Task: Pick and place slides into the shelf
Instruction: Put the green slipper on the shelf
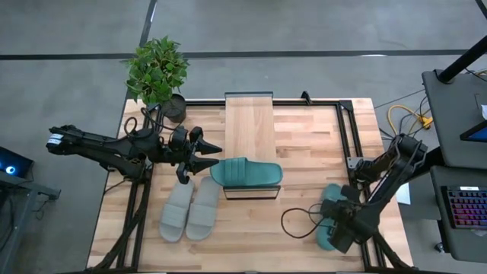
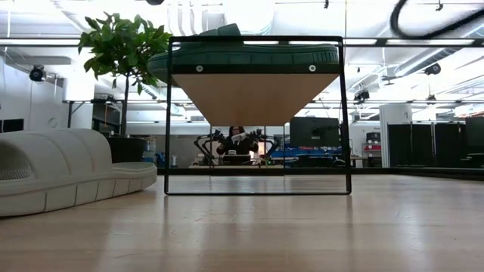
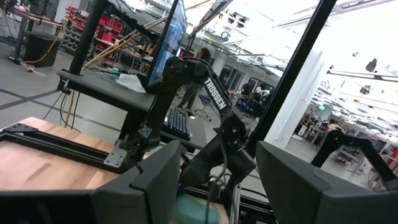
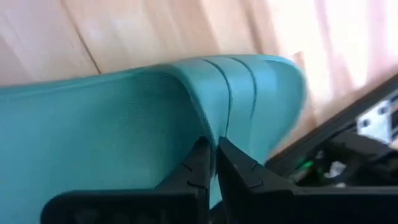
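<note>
A green leafy plant sits in a dark pot at the upper left of the high view, on the corner of the wood surface. A keyboard with glowing keys lies at the far right edge. Yellow cables curl at the upper right. Gray floor fills the top of that view.

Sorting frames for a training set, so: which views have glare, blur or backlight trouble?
Low view: bright ceiling lights backlight the black-framed wooden shelf, leaving its underside dim. Left wrist view: ceiling-light glare whitens one side, and the near left gripper is soft. Right wrist view: the right gripper pinches the blurred teal foam slide; the wooden table is washed out.
</note>
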